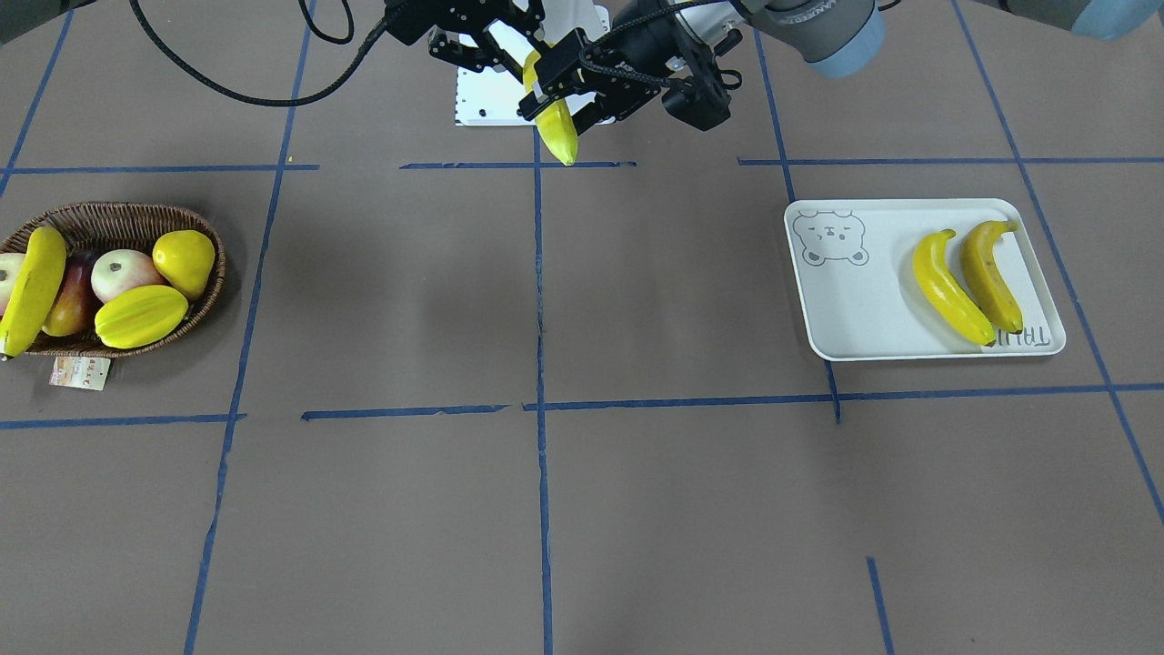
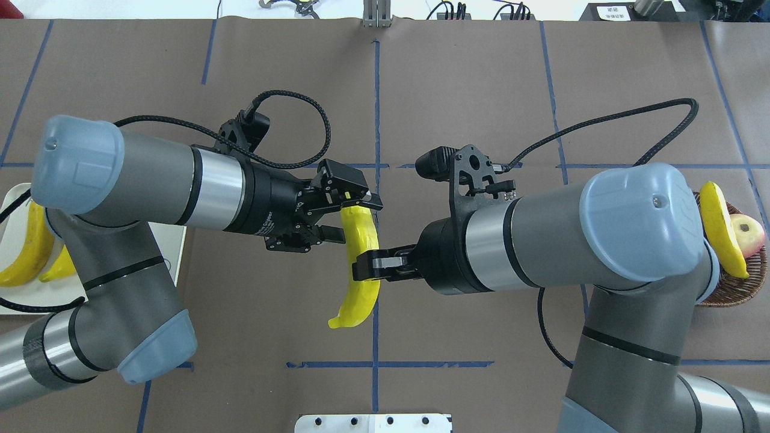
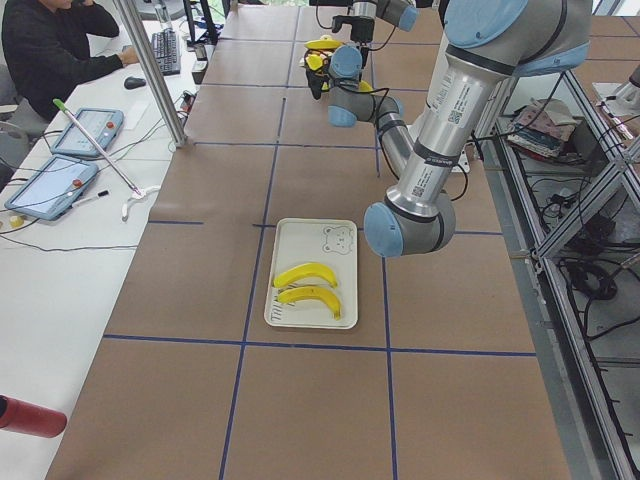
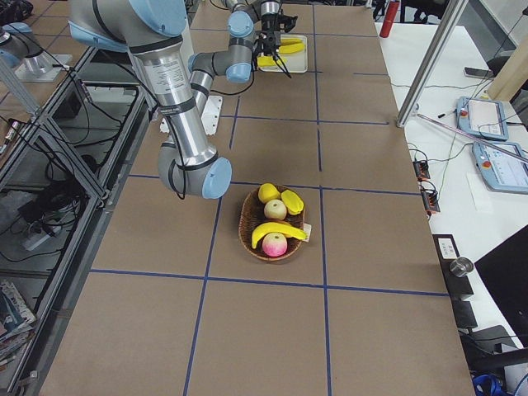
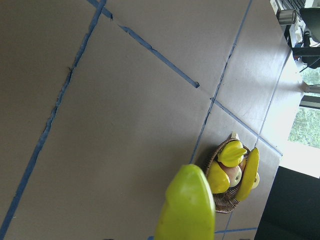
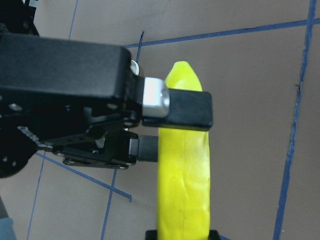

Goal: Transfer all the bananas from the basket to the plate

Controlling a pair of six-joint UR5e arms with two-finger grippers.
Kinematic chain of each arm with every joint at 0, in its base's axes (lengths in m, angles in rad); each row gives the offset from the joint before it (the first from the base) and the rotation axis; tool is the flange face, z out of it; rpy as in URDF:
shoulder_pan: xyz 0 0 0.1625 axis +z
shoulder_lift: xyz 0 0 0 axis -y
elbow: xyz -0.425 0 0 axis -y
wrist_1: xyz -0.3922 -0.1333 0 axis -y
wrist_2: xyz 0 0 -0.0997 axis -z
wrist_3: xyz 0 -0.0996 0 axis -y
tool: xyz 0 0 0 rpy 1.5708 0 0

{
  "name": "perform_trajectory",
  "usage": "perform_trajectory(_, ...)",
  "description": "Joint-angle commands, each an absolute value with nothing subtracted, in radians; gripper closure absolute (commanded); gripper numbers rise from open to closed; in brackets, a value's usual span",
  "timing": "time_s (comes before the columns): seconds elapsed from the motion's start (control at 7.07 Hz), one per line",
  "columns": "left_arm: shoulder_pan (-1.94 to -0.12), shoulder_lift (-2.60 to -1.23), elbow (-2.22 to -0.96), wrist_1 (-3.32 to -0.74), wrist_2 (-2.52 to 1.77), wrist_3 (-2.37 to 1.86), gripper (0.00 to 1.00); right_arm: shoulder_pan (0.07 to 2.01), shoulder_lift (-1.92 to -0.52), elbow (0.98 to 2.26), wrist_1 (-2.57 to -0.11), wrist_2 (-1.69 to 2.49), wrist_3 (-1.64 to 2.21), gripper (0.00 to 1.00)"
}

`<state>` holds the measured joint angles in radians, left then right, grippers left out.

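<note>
One banana [image 2: 360,294] hangs tilted in the air over the table's middle, near the robot's base. My left gripper [image 2: 349,219] is open around its upper end, and my right gripper [image 2: 368,267] is shut on its middle. In the right wrist view the banana [image 6: 182,185] passes between the left gripper's fingers [image 6: 185,107]. Two bananas [image 1: 950,289] [image 1: 991,273] lie side by side on the white plate [image 1: 846,314]. Another banana [image 1: 32,291] rests across the end of the wicker basket [image 1: 118,214].
The basket also holds a star fruit [image 1: 141,314], a yellow pear-shaped fruit [image 1: 185,261] and apples [image 1: 118,273]; a paper tag [image 1: 80,371] lies beside it. A white mounting plate [image 1: 486,100] sits below the grippers. Blue tape lines cross the brown table.
</note>
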<state>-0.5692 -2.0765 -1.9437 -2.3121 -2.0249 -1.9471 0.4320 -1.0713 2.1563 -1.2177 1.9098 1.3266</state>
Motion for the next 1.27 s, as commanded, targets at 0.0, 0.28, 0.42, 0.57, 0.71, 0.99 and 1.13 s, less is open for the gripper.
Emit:
perform_trajectory(0.0, -0.557, -2.066, -1.947, -2.316, -2.025, -1.934, 1.00, 0.433, -1.069, 2.155, -1.215, 1.911, 1.327, 0.58)
perform_trajectory(0.28, -0.557, -2.065, -1.947, -2.318, -2.025, -1.934, 1.00, 0.434, -1.069, 2.158, -1.207, 1.911, 1.359, 0.00)
perform_trajectory(0.42, -0.557, -2.063, -1.945, -2.318, -2.026, -1.934, 1.00, 0.434, -1.069, 2.160, -1.207, 1.911, 1.361, 0.00)
perform_trajectory(0.57, -0.557, -2.062, -1.944, -2.309, -2.023, -1.934, 1.00, 0.434, -1.069, 2.160, -1.210, 1.911, 1.362, 0.00)
perform_trajectory(0.71, -0.564, -2.031, -1.942, -2.306, -2.023, -1.934, 1.00, 0.436, -1.072, 2.160, -1.213, 1.910, 1.379, 0.00)
perform_trajectory(0.99, -0.645, -1.958, -1.943, -2.167, -2.022, -1.864, 1.00, 0.451, -1.074, 2.166, -1.213, 1.904, 1.378, 0.00)
perform_trajectory(1.13, -0.688, -1.956, -1.971, -2.005, -2.022, -1.723, 1.00, 0.454, -1.080, 2.164, -1.213, 1.904, 1.378, 0.00)
